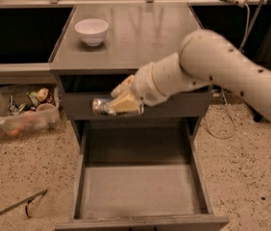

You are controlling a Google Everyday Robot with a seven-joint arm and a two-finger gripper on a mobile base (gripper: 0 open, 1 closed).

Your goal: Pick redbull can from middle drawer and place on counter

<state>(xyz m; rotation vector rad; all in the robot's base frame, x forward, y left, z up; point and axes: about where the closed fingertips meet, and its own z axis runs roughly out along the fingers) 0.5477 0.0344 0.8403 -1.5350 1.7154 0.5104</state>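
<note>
— Can point(104, 107): where is it?
— In the air, lying on its side, with its silver end pointing to the picture's left. The gripper point(120, 104) has it. The pale fingers point(126, 101) are closed round its body, and both ends stick out.
— And where is the gripper?
— Over the back part of the open drawer point(140, 191), level with the closed drawer front point(80, 107) above it and just below the edge of the counter point(145, 37). The can touches neither drawer nor counter.
— What stands on the counter?
— A white bowl point(92, 31), upright near the back left corner, well apart from the can.
— The arm?
— The arm point(222, 64) is thick and white. It comes in from the right and crosses in front of the counter's right front corner.
— Anything else?
— A clear bin point(22, 110) of odds and ends sits on the speckled floor point(241, 167) left of the cabinet. A cable point(247, 19) hangs at the right.
</note>
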